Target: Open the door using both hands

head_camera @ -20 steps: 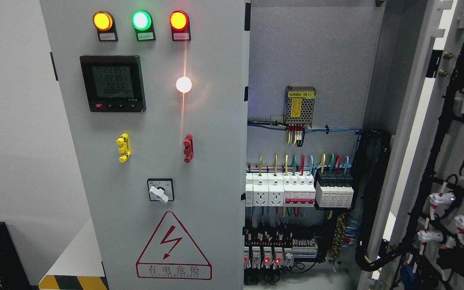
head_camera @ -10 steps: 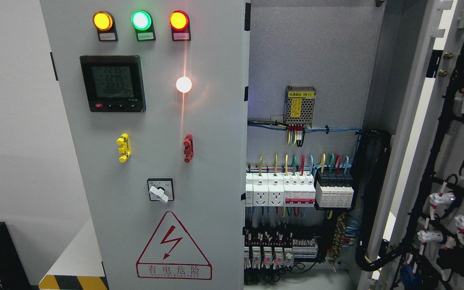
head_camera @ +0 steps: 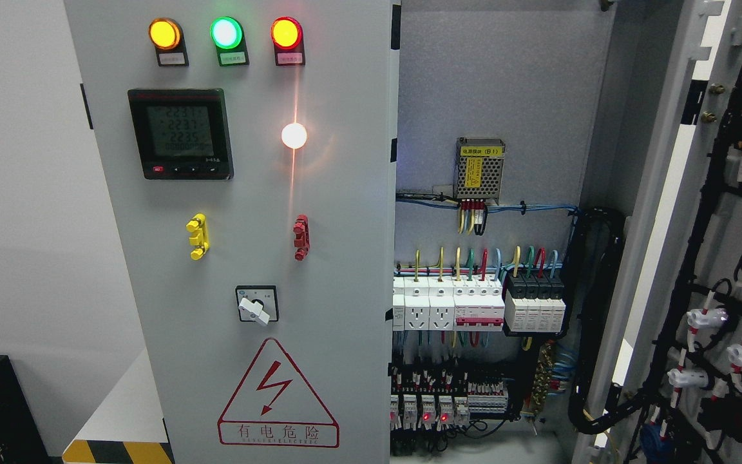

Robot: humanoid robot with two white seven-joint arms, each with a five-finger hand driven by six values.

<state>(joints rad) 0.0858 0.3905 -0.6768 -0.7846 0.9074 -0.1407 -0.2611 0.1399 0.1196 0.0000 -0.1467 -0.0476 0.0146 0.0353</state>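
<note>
The right cabinet door (head_camera: 719, 258) stands swung wide open, showing the breakers (head_camera: 474, 303), while the left door (head_camera: 242, 258) is closed; no hands or fingers are visible.

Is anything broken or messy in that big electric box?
Nothing looks broken or spilled. The right door hangs wide open, showing tidy wires and breakers. The left door is shut, its three lamps lit. No robot hand shows.
</note>
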